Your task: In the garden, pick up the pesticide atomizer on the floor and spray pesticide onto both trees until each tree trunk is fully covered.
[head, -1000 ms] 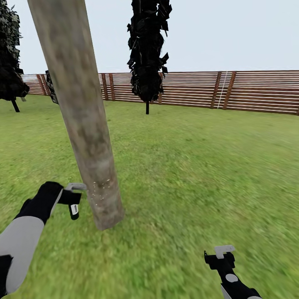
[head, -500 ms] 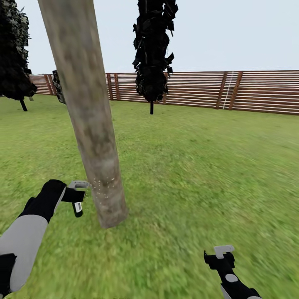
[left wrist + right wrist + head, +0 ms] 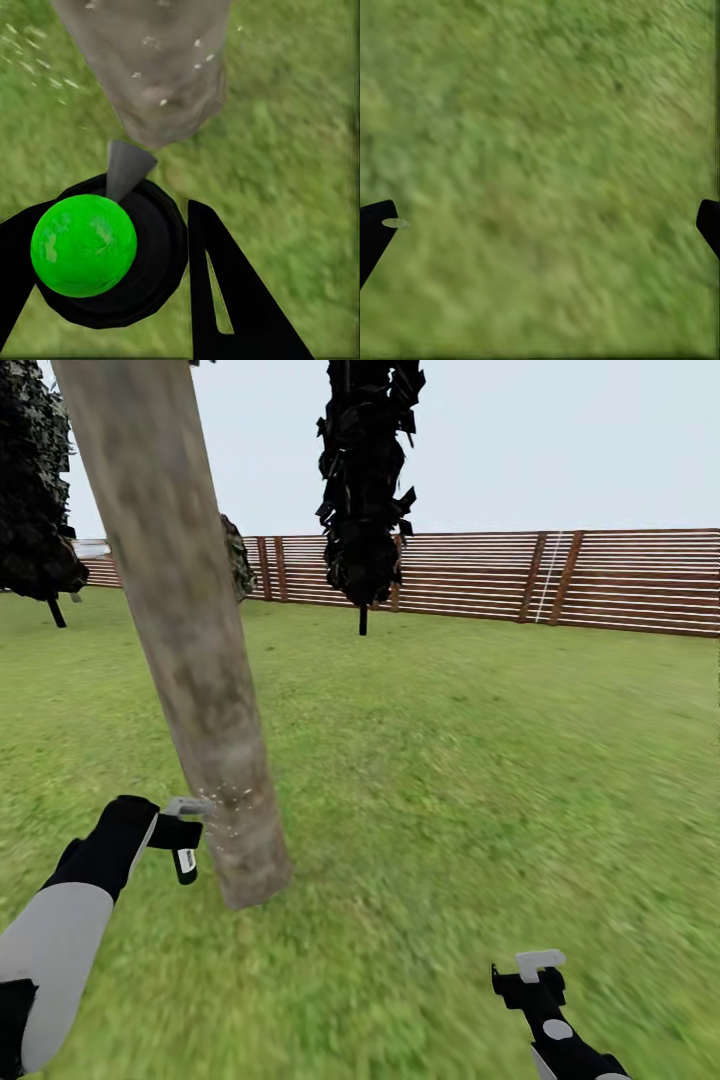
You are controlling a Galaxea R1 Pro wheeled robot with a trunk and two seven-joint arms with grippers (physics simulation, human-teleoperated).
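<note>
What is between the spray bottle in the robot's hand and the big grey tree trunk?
Nothing visible is. The left gripper holds the black atomizer with the green ball top, its grey nozzle aimed at the pale grey-tan mottled tree trunk. Only open air and white spray specks lie between, above the green grass lawn.

Pretty much just blurry green lawn [image 3: 540,150] here; the right claw [image 3: 540,229] hangs over it with its two dark fingertips [image 3: 373,232] spread wide apart. Nothing's held between them.

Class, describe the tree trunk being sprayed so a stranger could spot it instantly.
Start at the slatted wooden fence behind the lawn. Nearest the robot leans a thick tree trunk, beside the left end effector. Unlike the dark conifers, it is bare, pale grey-tan, speckled white.
</note>
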